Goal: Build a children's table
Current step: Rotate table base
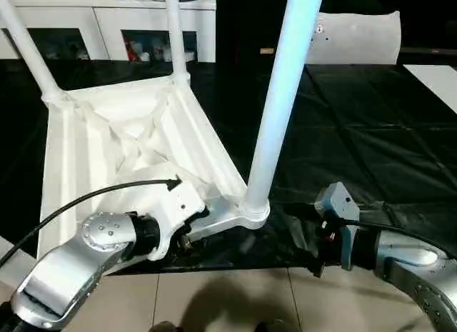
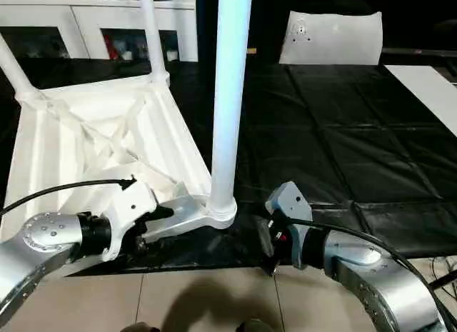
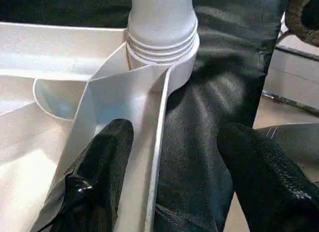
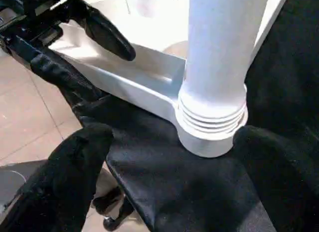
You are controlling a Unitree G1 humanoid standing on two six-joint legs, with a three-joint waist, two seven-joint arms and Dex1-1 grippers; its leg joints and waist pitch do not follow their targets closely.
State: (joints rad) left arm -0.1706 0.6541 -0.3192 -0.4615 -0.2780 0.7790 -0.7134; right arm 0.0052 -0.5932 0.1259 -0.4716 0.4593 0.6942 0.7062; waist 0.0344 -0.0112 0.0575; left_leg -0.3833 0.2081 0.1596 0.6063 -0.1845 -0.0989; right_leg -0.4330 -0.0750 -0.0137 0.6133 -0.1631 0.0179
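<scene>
My left gripper [image 3: 172, 167] is spread, straddling the tabletop's [image 1: 107, 146] near rim: one finger [image 3: 99, 172] lies inside against the sloping rib, the other [image 3: 264, 172] hangs outside over the black sheet [image 1: 357, 132], apart from the rim. My left wrist view shows that gap, which my head views hide behind the forearm. My right gripper [image 4: 164, 162] stands wide, holding nothing, its fingers either side of the corner socket [image 4: 212, 127] with the leg [image 1: 282, 96] rising from it; neither pad touches. The tabletop lies upside down just ahead of both grippers. Two more legs [image 1: 175, 32] stand at its far corners, with a cabinet [image 1: 107, 25] beyond them.
</scene>
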